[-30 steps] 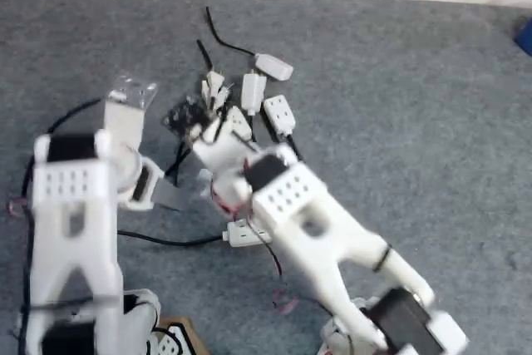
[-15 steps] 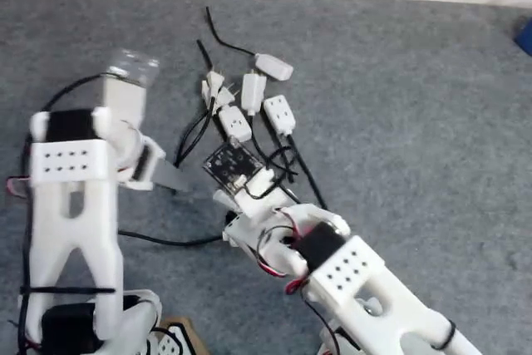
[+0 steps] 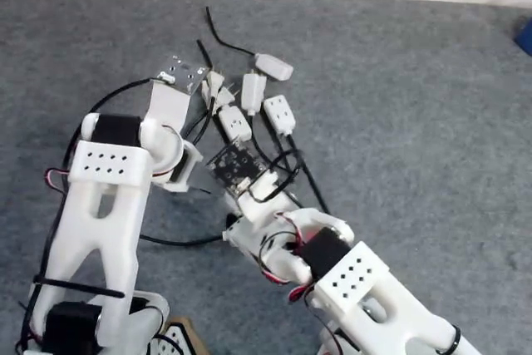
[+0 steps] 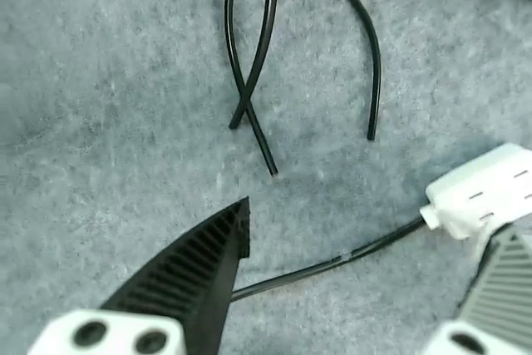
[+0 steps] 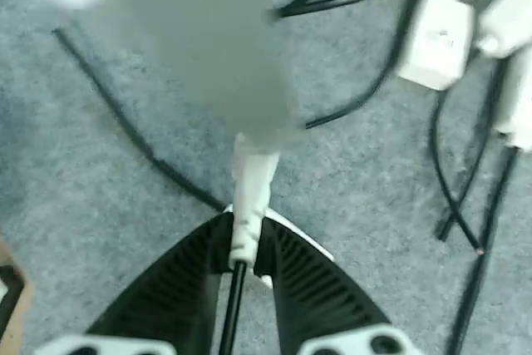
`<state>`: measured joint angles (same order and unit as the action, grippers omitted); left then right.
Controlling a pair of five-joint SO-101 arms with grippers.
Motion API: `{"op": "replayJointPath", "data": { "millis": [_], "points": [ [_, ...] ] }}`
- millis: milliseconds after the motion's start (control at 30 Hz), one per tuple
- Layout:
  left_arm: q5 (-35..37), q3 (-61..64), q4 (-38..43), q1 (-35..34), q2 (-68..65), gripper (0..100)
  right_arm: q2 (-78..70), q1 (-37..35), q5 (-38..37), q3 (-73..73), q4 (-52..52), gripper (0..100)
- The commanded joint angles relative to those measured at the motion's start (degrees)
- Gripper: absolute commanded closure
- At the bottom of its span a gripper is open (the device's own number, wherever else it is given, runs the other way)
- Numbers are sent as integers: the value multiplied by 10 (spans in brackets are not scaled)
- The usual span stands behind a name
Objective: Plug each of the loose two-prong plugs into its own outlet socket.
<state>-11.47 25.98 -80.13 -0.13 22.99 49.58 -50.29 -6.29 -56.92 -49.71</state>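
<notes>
Several white sockets and two-prong plugs on black cords lie in a cluster at the back middle, among them a socket (image 3: 235, 125), another socket (image 3: 279, 114) and a plug (image 3: 253, 87). My right gripper (image 5: 245, 226) is shut on a narrow white plug (image 5: 252, 184) whose black cord runs back between the fingers; in the high view it (image 3: 249, 205) sits just in front of the cluster. My left gripper (image 4: 357, 263) is open above the grey carpet, beside a white socket (image 4: 486, 193) with two slots. In the high view the left gripper (image 3: 191, 179) hangs close to the right one.
Loose black cord ends (image 4: 249, 114) cross on the carpet under the left gripper. Another white socket (image 5: 436, 39) lies beyond the right gripper. A blurred grey shape (image 5: 208, 56) hangs just above the held plug. Open carpet (image 3: 416, 122) stretches to the right.
The right arm has drawn back from the cluster toward the front. The left arm has swung right, bringing its gripper close to the right one.
</notes>
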Motion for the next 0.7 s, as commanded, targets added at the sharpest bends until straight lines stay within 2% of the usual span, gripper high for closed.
{"op": "replayJointPath", "data": {
  "millis": [0, 267, 667],
  "points": [
    [4, 5, 13, 0, 0, 588, 20, -15, 10, 16, -4, 992],
    [2, 26, 18, 1, 1, 588, 14, 13, 6, 44, -5, 992],
    [4, 54, 39, 2, 1, 589, 14, 30, 10, 117, -65, 992]
  ]
}}
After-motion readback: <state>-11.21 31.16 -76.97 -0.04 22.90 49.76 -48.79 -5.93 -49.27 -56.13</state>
